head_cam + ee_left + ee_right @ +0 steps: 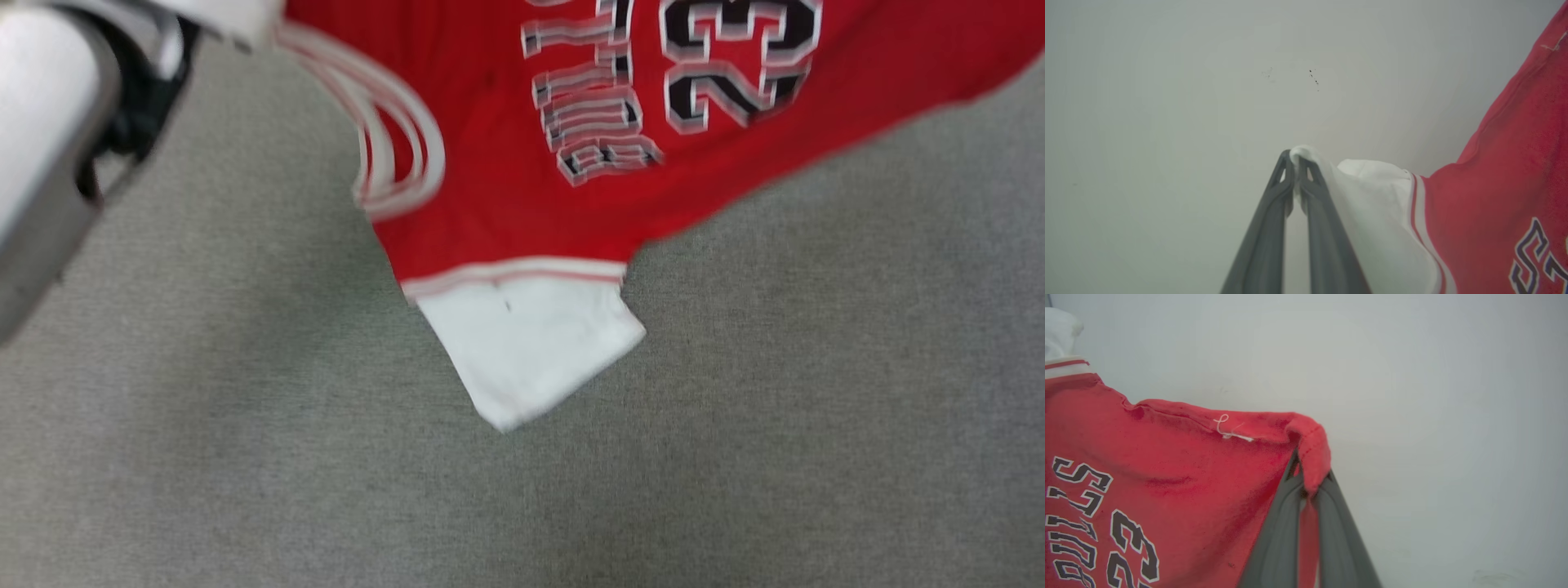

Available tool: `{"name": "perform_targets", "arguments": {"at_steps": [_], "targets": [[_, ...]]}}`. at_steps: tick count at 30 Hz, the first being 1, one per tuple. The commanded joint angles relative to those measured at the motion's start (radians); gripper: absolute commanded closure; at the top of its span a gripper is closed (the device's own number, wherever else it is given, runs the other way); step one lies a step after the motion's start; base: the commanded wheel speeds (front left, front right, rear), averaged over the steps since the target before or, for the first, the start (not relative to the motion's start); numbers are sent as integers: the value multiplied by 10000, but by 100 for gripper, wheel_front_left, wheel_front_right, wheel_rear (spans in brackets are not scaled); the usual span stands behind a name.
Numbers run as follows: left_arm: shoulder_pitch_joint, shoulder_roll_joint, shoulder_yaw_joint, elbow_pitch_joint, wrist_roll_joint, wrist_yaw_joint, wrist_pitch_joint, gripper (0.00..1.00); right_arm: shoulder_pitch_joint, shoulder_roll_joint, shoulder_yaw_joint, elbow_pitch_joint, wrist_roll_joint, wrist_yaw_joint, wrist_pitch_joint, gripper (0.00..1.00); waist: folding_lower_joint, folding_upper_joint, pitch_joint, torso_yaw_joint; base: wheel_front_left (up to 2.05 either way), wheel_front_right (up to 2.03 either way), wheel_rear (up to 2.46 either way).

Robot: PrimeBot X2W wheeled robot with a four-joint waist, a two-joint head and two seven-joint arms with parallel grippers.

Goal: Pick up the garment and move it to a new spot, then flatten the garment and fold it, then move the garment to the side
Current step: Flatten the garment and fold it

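Head view: the garment (490,196) hangs spread above a grey surface (816,425). Its red body runs along the top of that view, with the black-and-white printed number (735,57) sideways. One white sleeve (531,343) droops lowest, below a striped band; I cannot tell whether it touches the surface. No edge or corner of the surface shows. A pale forearm (41,139) crosses the upper left corner.

In the left wrist view, the left gripper (1295,159) has its two dark fingers pinched together on a fold of white sleeve fabric. The red body stretches off to the right.

In the right wrist view, the right gripper (1306,477) is clenched on a corner of the red hem, which curls over the fingertips. A loose white thread (1229,430) lies on the hem just beside it.
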Motion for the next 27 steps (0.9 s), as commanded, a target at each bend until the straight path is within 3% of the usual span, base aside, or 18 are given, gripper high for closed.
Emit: {"name": "perform_targets", "arguments": {"at_steps": [1, 8, 16, 22, 27], "targets": [[-809, -134, 145, 305, 191, -181, 77, 100, -722, 186, -95, 217, -257, -12, -27, 100, 0, 0, 881, -212, 0, 0, 0], [-4010, -864, 525, 1939, 791, -976, 129, 100, -3645, 574, -25, 1477, -1529, -12, -196, 100, 0, 0, 2180, -259, 0, 0, 0], [-6678, -1629, 1000, 3623, 1061, -1385, -298, 100, -6419, 1025, 235, 3018, -2474, -12, -869, 100, 0, 0, 3141, -183, 0, 0, 0], [-7422, -1925, 925, 4516, 1163, -1664, -499, 100, -7598, 1345, 778, 4292, -2637, -10, -1488, 100, 0, 0, 3434, -44, 0, 0, 0], [-6938, -2039, 853, 4838, 1042, -1679, -646, 100, -7879, 1580, 1364, 5261, -2393, -12, -2026, 100, 0, 0, 3547, 55, 0, 0, 0]]}}
